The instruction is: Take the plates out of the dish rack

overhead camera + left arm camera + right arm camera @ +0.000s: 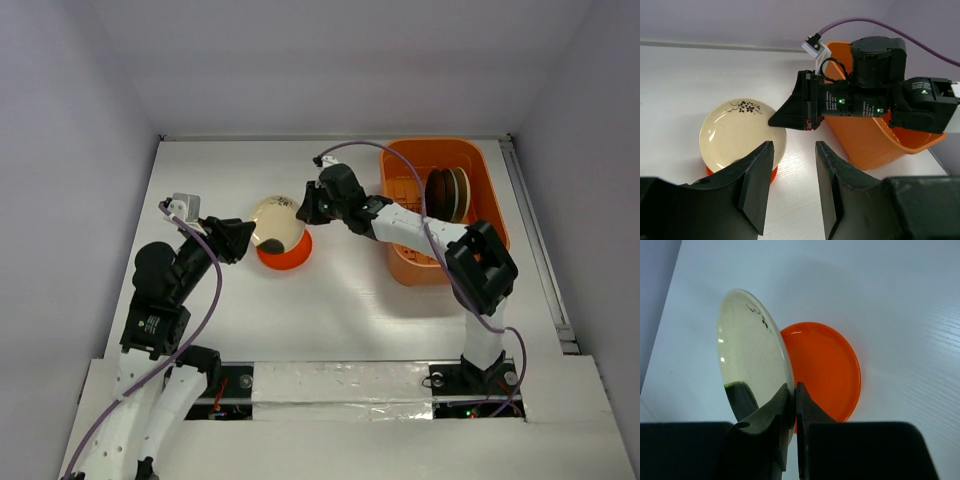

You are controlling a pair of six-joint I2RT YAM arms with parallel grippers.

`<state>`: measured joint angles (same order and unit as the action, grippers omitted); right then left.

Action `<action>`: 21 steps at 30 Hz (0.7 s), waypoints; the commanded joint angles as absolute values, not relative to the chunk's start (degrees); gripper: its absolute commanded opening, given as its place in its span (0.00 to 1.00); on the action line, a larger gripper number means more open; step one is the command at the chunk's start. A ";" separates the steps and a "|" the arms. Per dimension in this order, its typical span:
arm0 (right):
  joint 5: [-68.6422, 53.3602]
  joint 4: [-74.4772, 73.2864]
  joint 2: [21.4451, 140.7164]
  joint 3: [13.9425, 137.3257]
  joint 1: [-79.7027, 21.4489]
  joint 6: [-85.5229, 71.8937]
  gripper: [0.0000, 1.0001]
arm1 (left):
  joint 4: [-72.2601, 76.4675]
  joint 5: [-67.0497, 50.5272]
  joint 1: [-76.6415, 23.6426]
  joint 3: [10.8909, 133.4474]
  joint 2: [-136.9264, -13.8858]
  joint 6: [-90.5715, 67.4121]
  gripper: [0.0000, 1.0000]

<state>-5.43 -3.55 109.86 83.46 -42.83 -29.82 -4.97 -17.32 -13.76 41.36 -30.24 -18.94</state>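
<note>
The right gripper (305, 208) pinches the cream plate (275, 222) over the orange plate (285, 255).
From above, both plates sit near the middle of the table (200, 180), and the dish rack (480, 160) by the right edge has dark plates (448, 195) standing in it. The left wrist view shows the left gripper (794, 147) empty, jaws apart, just beside the cream plate. The right wrist view shows the fingers clamped on the rim alone, plate steeply tilted. Let go like this, it may slide off the orange plate or clatter down.

White table (350, 320), smooth, faint grain. Orange-red plate (287, 258) lies flat on it, left of centre. Dish rack (415, 275) stands on it toward far right corner, clear of plate.
</note>
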 commanded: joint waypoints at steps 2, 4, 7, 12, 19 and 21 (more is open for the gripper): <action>-5.89 2.46 111.18 82.88 -42.80 -32.52 0.02 | -2.29 -17.75 -13.36 42.54 -30.23 -18.46 0.36; -5.98 2.55 112.40 82.18 -42.80 -32.78 0.03 | -2.20 -17.75 -13.36 42.54 -30.23 -18.54 0.36; -7.12 2.20 113.99 82.18 -42.80 -33.05 0.03 | -2.11 -17.93 -13.36 42.45 -30.32 -18.63 0.36; -6.86 2.02 113.91 81.12 -42.80 -33.05 0.05 | -2.11 -18.10 -13.36 42.45 -30.15 -18.81 0.36; -6.33 -2.55 114.44 82.09 -42.80 -30.85 0.44 | -1.93 -18.37 -13.36 42.28 -30.06 -18.98 0.36; -5.72 -2.72 113.12 81.30 -42.80 -30.41 0.57 | -1.85 -18.46 -13.36 42.28 -29.97 -18.98 0.36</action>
